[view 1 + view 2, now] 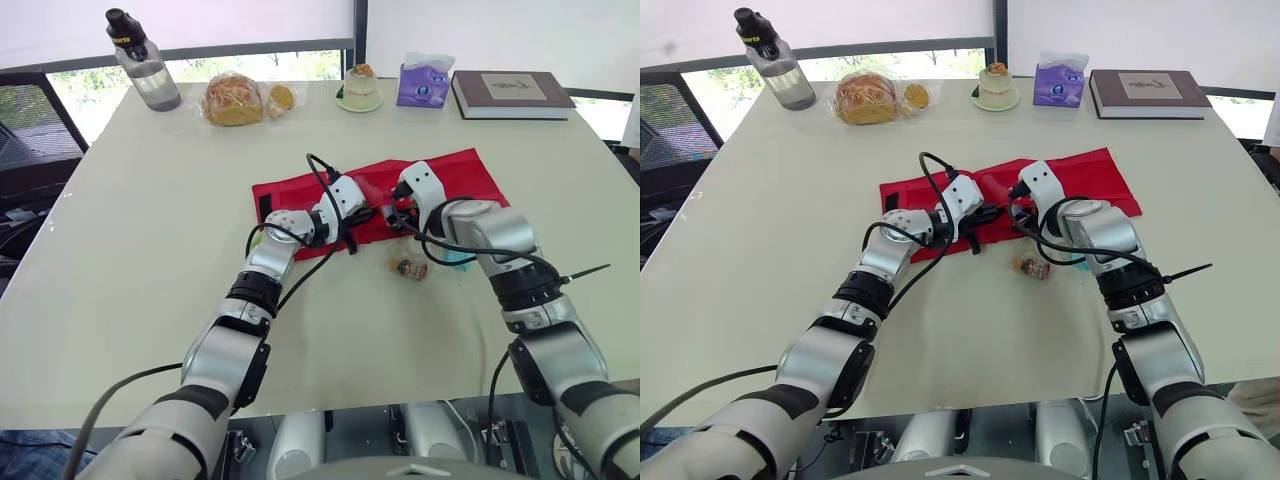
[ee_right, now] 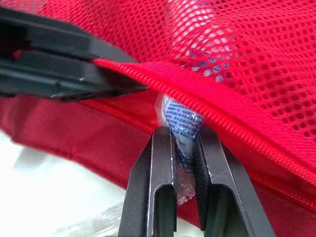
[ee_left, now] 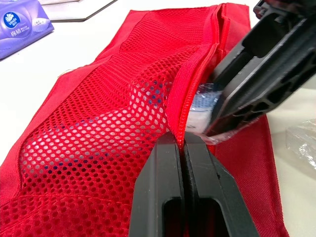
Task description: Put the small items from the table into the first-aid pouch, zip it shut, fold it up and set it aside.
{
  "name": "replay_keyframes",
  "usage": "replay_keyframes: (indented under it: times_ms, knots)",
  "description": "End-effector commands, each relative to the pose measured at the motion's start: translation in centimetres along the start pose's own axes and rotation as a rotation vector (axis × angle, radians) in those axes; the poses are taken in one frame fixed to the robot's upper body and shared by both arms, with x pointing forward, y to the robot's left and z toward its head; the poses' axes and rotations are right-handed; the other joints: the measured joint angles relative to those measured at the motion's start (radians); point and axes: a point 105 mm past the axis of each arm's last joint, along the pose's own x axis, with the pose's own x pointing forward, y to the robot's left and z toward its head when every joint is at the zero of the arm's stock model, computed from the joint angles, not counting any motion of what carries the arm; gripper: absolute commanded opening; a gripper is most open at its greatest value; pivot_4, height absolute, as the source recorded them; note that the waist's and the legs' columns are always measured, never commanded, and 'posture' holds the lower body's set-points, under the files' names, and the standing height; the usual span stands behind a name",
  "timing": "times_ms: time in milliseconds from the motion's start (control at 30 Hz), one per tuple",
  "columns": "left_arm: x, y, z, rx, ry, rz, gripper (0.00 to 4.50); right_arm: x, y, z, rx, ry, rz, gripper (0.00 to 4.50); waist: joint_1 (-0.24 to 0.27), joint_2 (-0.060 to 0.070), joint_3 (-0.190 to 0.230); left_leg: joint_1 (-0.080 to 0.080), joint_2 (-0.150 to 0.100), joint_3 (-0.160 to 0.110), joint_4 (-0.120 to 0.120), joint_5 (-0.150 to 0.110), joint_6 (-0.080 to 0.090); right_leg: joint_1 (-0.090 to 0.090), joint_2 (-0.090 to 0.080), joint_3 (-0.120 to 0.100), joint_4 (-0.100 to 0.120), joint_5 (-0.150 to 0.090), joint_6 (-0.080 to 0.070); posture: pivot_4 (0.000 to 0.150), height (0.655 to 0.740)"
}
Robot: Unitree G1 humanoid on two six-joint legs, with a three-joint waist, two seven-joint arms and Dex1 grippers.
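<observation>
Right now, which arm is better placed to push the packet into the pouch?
Right. The right claw is shut on the blue-printed packet at the open mouth of the red pouch; the left claw is busy pinching the zip edge.

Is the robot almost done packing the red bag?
Not yet. Done: maybe something, as faint blue shows behind the mesh of the red pouch. In hand: the left gripper pinches the pocket edge while the right gripper holds a small packet in the opening. Left: a wrapped item lies on the table, and the pouch is unzipped and unfolded.
</observation>
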Motion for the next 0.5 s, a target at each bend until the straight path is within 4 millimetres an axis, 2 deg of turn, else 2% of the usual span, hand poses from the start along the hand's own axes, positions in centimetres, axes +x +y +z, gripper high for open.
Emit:
replay_keyframes:
  times_ms: [33, 133, 300, 500]
  knots:
    - [0.5, -0.6, 0.9, 0.023, -0.036, -0.027, 0.00, -0.4, 1.1, 2.3, -0.054, -0.081, 0.045, 0.01, 0.000, 0.000, 0.000, 0.000, 0.000, 0.000, 0.000, 0.000, 0.000, 0.000, 0.000, 0.000, 0.000, 0.000, 0.000, 0.150, 0.7400]
    - [0.5, -0.6, 0.8, 0.022, -0.035, -0.027, 0.00, -0.6, 2.5, 2.2, -0.117, -0.085, 0.115, 0.01, -0.001, 0.000, 0.000, 0.000, 0.000, 0.000, 0.000, 0.000, 0.000, 0.000, 0.000, 0.000, 0.000, 0.000, 0.000, 0.150, 0.7400]
    - [0.6, -0.7, 0.9, 0.020, -0.038, -0.026, 0.00, -0.8, 3.0, 2.0, -0.168, -0.097, 0.152, 0.01, 0.000, 0.000, 0.000, -0.001, 0.000, 0.000, 0.000, 0.000, 0.000, 0.000, 0.000, 0.000, -0.001, 0.000, 0.000, 0.150, 0.7400]
    - [0.5, -0.6, 0.8, 0.019, -0.039, -0.022, 0.00, -1.1, 1.5, 1.8, -0.144, -0.100, 0.089, 0.01, 0.000, 0.000, 0.000, 0.000, 0.000, 0.000, 0.000, 0.000, 0.000, 0.000, 0.000, 0.000, 0.000, 0.000, 0.000, 0.150, 0.7400]
